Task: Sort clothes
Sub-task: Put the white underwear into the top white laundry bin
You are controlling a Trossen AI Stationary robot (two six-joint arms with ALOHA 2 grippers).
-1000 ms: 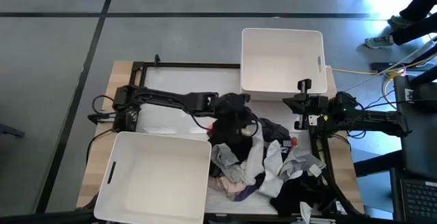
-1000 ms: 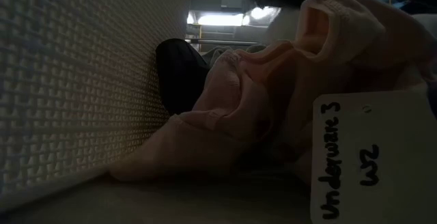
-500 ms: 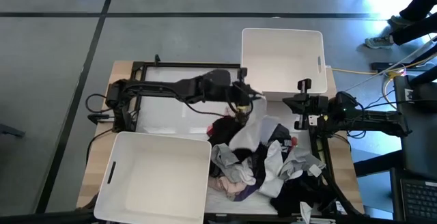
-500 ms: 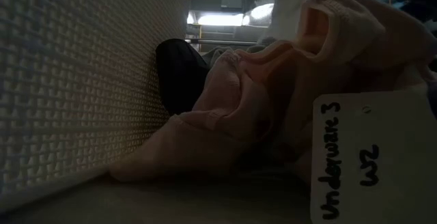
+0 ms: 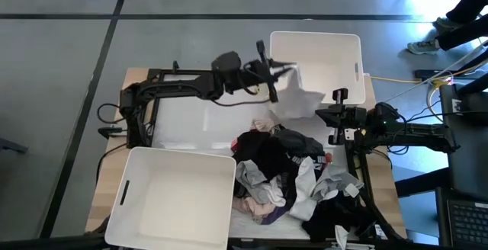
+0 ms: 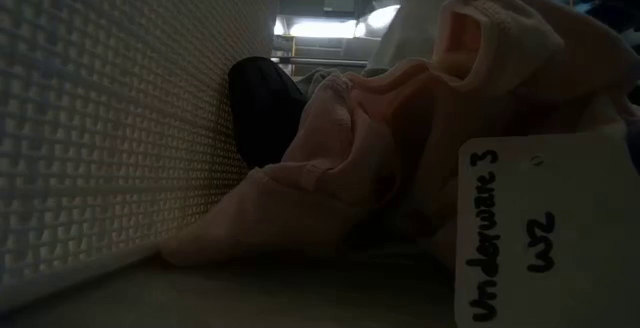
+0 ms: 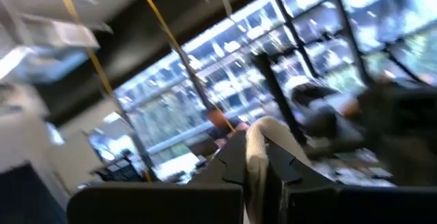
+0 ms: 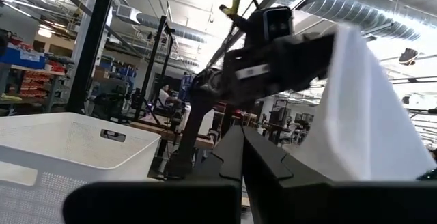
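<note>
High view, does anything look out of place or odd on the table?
Only the white garment stands out: it hangs from the left end effector, shut on it, over the far bin's near-left corner rather than lying with the clothes pile.

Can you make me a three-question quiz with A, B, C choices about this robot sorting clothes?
1. Where is the white cloth garment that the left end effector holds?
A. Over the near edge of the far white plastic bin
B. Inside the near white plastic bin
C. On the floor

2. How many white plastic bins are on the table?
A. One
B. Two
C. Four

3. What is the right end effector doing?
A. Lifting a sock
B. Pushing a bin
C. Waiting shut and empty beside the pile of mixed clothes

Answers:
1 A: the high view shows the garment hanging at the far bin's edge.
2 B: the high view shows one bin far and one near.
3 C: its fingers are together, with nothing between them, in the right wrist view.
</note>
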